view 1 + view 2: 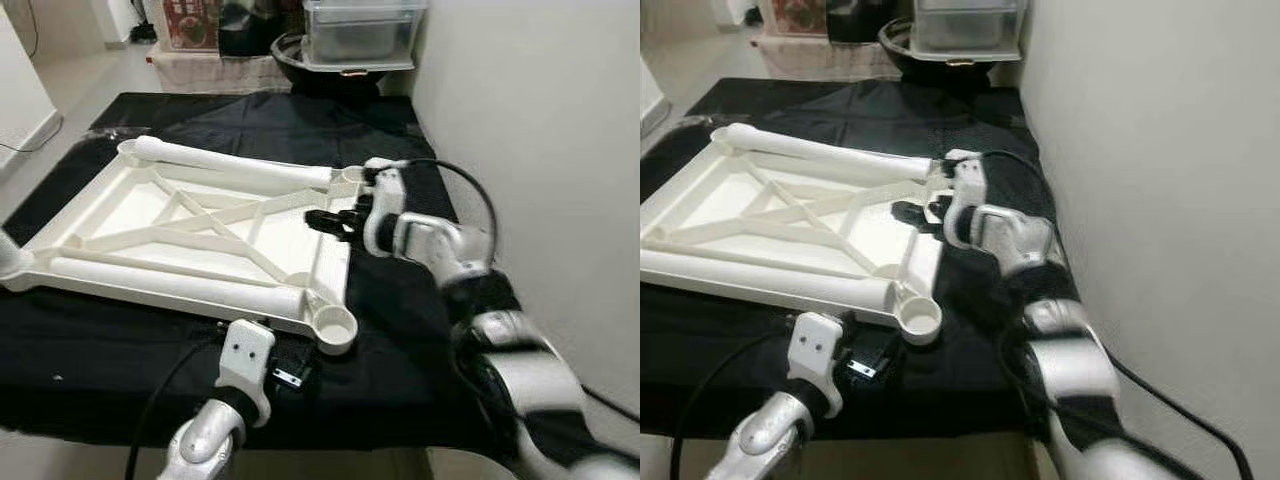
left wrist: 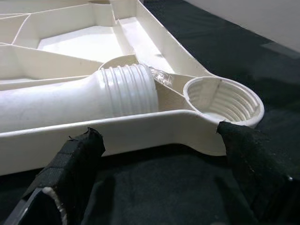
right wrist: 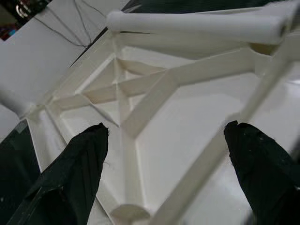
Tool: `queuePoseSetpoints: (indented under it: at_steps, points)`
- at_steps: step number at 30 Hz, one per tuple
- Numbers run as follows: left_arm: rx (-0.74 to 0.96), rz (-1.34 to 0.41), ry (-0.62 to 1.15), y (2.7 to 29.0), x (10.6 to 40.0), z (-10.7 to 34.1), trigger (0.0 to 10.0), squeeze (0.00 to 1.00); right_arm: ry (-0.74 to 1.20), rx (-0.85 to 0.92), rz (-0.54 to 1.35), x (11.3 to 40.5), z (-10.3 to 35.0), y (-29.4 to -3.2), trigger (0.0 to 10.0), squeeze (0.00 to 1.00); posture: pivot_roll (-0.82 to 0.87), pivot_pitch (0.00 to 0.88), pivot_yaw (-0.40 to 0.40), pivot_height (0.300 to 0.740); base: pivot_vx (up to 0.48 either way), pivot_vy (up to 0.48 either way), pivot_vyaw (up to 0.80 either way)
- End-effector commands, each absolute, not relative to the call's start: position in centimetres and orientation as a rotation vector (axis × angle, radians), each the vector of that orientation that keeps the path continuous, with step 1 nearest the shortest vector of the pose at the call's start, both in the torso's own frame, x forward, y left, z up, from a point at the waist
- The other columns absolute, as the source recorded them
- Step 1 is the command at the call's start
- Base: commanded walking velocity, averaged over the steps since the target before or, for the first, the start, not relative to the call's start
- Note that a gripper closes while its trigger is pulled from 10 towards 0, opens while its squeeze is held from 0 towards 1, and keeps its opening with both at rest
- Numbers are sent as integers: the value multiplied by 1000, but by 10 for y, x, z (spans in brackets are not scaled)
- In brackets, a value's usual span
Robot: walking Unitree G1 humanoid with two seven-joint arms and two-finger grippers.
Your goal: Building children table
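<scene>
The white tabletop [image 1: 200,225] lies upside down on the black-covered surface [image 1: 400,330], ribs up, with a threaded socket at each visible corner. Two white legs rest loose inside it: one along the far edge [image 1: 235,162], one along the near edge [image 1: 175,283]. The near leg's threaded end [image 2: 129,89] lies just beside the near right corner socket [image 2: 224,101], pointing past it rather than into it.

The left jaws [image 2: 159,154] are spread wide, low at the near edge of the tabletop, bracketing the stretch from the leg's threads to the socket without touching either. The right jaws [image 3: 166,154] are also spread, hovering over the tabletop's right rim and looking across the ribs.

The step in hand appears to be picking up a leg to screw it into a corner socket. To do it well, the left jaws should take the near leg on its smooth barrel, not on the threads (a pinch there could mar them or slip). The leg must then be lifted clear of the rim, stood upright and centred over the socket before any turning, or the threads may cross. The right jaws could press on the rim to stop the light tabletop sliding on the cloth.
</scene>
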State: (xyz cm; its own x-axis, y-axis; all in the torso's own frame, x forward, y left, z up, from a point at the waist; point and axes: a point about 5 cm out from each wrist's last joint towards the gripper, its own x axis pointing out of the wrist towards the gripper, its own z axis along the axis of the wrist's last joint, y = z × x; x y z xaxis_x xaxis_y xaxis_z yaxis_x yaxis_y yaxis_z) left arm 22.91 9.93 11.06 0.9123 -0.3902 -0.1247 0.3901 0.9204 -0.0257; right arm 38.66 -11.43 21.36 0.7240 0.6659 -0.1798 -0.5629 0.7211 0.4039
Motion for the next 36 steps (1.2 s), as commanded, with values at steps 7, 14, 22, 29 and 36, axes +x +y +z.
queuePoseSetpoints:
  at_steps: [7,14,22,29,36]
  points:
    - [65,-375,113,106,211,113,10000,0,387,497,993,327,191,-126,10000,0,92,90,-54,740,0,0,0]
    - [78,-374,112,107,205,114,10000,0,519,549,1023,309,168,-116,10000,0,90,80,-50,740,0,0,0]
    - [72,-382,115,106,206,112,10000,0,571,549,970,310,159,-104,10000,0,88,74,-48,740,0,0,0]
    - [65,-385,114,105,204,112,10000,0,644,540,796,319,146,-94,10000,0,98,69,-53,740,0,0,0]
    - [66,-386,116,105,203,113,10000,0,653,538,786,316,146,-93,10000,0,95,70,-53,740,0,0,0]
